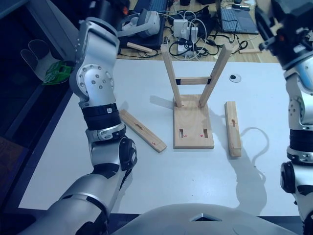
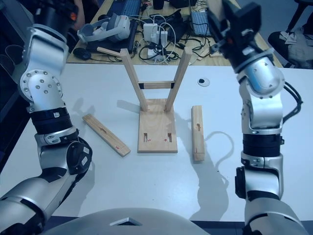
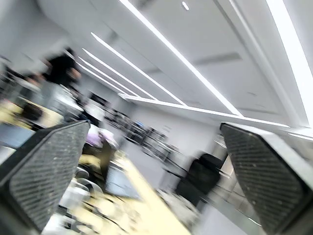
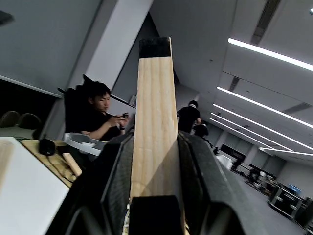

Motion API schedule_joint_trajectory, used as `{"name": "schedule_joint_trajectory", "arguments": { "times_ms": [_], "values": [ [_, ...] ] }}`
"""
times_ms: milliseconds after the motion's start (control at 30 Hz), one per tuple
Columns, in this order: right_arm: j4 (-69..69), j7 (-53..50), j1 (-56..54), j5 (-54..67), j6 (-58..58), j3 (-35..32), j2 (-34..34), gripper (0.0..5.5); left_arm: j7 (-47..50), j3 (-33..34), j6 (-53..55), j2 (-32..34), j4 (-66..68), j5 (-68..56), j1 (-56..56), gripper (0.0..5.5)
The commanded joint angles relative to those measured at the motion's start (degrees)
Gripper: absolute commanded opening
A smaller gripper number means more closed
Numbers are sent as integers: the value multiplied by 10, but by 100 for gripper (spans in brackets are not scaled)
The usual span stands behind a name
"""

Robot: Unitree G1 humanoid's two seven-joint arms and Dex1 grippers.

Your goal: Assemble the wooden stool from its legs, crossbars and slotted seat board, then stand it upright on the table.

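The pale wooden board lies flat on the white surface, with two empty slots at its near end. At its far end a left leg and a right leg stand splayed in slots, joined by a dark-ended crossbar. Left of the board a loose slat lies at an angle; right of it a second slat lies parallel. Raised to the board's right, the right gripper pinches a black-tipped bar. Raised to its left, the left gripper is spread wide.
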Motion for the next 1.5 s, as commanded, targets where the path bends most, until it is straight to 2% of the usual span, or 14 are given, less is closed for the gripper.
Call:
{"name": "schedule_joint_trajectory", "arguments": {
  "times_ms": [33, 267, 467, 833, 1500],
  "values": [
    [-18, 36, -42, 16, 18, 28, 27, 128, -34, -20, 39, -4, -33, -37, 17, 493],
    [-41, 80, -46, 36, 55, 56, 61, 128, -78, -43, 56, -3, -68, -63, 25, 493],
    [-53, 87, -44, 35, 68, 70, 87, 128, -73, -57, 69, -13, -77, -72, 30, 493],
    [-54, 82, -39, 11, 62, 65, 94, 128, 1, -8, 72, -34, -45, -119, 13, 341],
    [-40, 85, -40, -23, 48, 60, 95, 128, 14, -12, 83, -27, -60, -140, 25, 42]
  ]
}}
